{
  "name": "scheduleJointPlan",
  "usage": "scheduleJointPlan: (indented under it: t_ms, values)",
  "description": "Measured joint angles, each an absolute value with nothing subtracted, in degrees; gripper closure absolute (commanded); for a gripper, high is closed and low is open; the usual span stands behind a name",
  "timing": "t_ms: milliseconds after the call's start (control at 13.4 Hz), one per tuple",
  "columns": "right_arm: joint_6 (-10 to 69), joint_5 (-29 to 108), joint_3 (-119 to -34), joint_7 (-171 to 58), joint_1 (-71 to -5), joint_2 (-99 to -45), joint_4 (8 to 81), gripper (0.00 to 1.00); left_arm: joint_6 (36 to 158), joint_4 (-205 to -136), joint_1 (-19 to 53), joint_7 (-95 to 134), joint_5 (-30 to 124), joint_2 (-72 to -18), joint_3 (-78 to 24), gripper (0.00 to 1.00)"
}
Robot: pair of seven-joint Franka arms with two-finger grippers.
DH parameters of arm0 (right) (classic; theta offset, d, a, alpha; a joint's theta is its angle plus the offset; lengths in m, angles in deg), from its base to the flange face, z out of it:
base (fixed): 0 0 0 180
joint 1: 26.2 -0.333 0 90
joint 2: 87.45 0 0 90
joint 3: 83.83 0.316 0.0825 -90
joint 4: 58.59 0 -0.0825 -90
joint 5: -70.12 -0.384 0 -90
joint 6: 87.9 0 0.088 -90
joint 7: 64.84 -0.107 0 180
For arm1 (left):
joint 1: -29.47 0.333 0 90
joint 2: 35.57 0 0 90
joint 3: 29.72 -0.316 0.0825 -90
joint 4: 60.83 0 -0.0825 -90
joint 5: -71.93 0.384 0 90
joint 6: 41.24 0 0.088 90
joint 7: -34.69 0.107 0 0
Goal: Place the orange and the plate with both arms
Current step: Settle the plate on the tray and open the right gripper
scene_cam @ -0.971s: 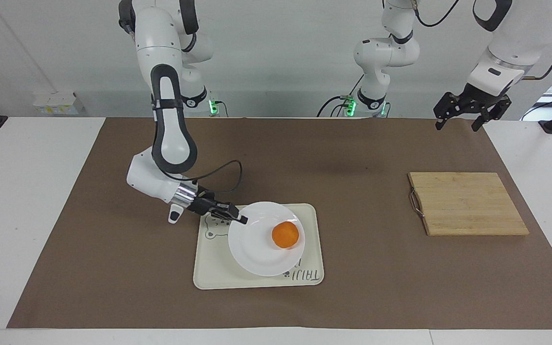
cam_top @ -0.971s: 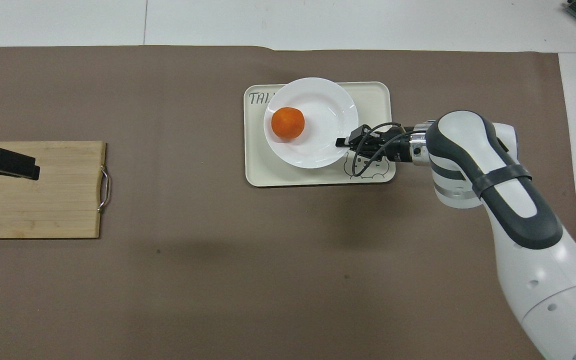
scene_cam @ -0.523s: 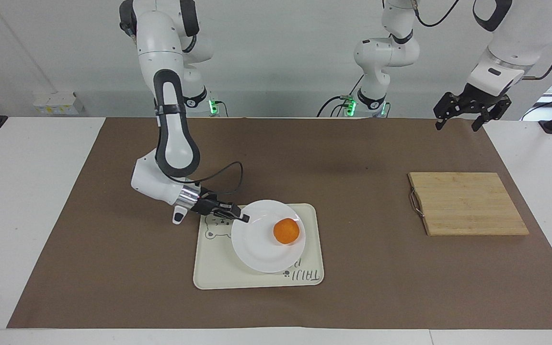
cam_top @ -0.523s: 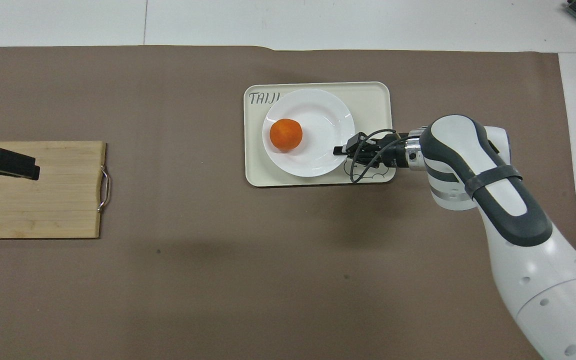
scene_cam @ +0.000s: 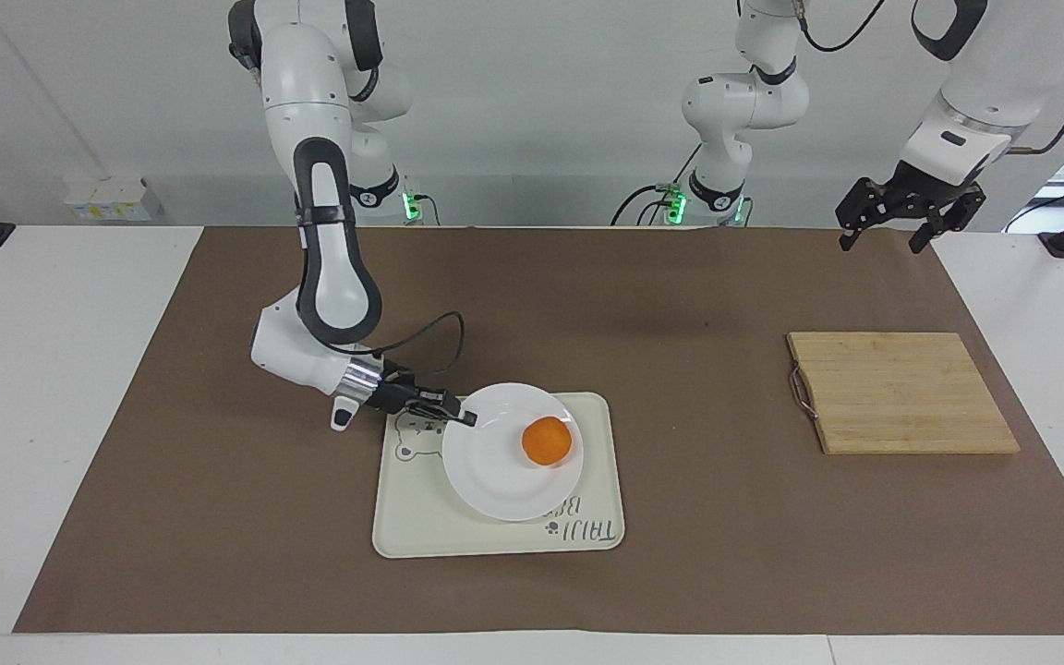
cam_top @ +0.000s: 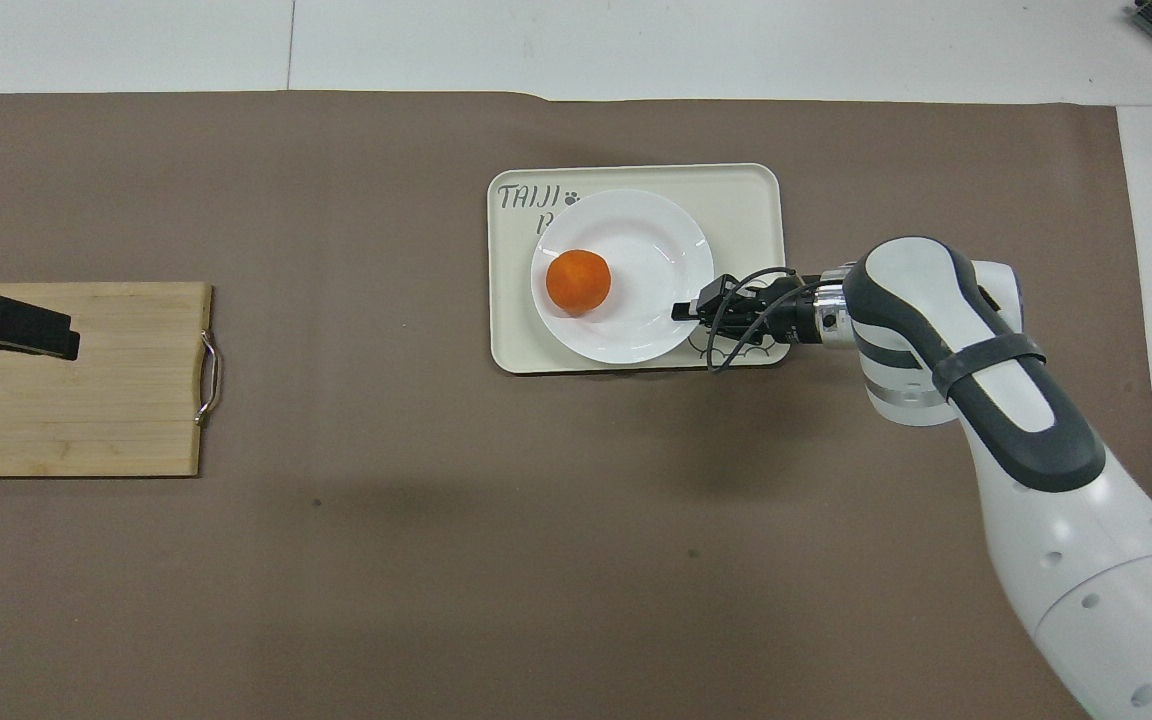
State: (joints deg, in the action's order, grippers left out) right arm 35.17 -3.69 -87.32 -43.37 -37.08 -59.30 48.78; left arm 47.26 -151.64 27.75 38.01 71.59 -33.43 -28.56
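Observation:
The white plate (scene_cam: 500, 462) is over the cream tray (scene_cam: 421, 517), level, with the orange (scene_cam: 547, 441) in its well toward the left arm's end. I cannot tell whether the plate rests on the tray or hangs just above it. My right gripper (scene_cam: 463, 417) is shut on the plate's rim at the edge nearest the right arm's end. In the overhead view the right gripper (cam_top: 681, 311) grips the plate (cam_top: 646, 250), and the orange (cam_top: 577, 283) lies on it. My left gripper (scene_cam: 881, 242) waits open, raised over the table near the cutting board.
A bamboo cutting board (scene_cam: 901, 392) with a metal handle lies toward the left arm's end of the brown mat; the left gripper (cam_top: 56, 340) hangs over it (cam_top: 116, 400) in the overhead view. The tray (cam_top: 746, 190) has a bear print.
The right gripper has moved the plate with the orange down and a little nearer to the robots over the tray. The left arm has not moved.

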Motion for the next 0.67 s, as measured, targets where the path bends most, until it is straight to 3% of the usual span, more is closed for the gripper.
scheduleJointPlan:
  t_ms: [75,149,672]
  values:
    - [35.17,-3.18,-87.34,-43.36,-37.06,-59.30,48.80,0.16,47.26,-151.64,27.75,38.01,71.59,-33.43,-28.56,0.00]
    - [35.17,-2.51,-87.38,-43.36,-36.96,-59.31,48.81,0.00,47.26,-151.64,27.75,38.01,71.59,-33.43,-28.56,0.00]
    - [33.58,1.38,-87.45,-44.60,-34.60,-60.61,48.45,0.00,47.26,-151.64,27.75,38.01,71.59,-33.43,-28.56,0.00]
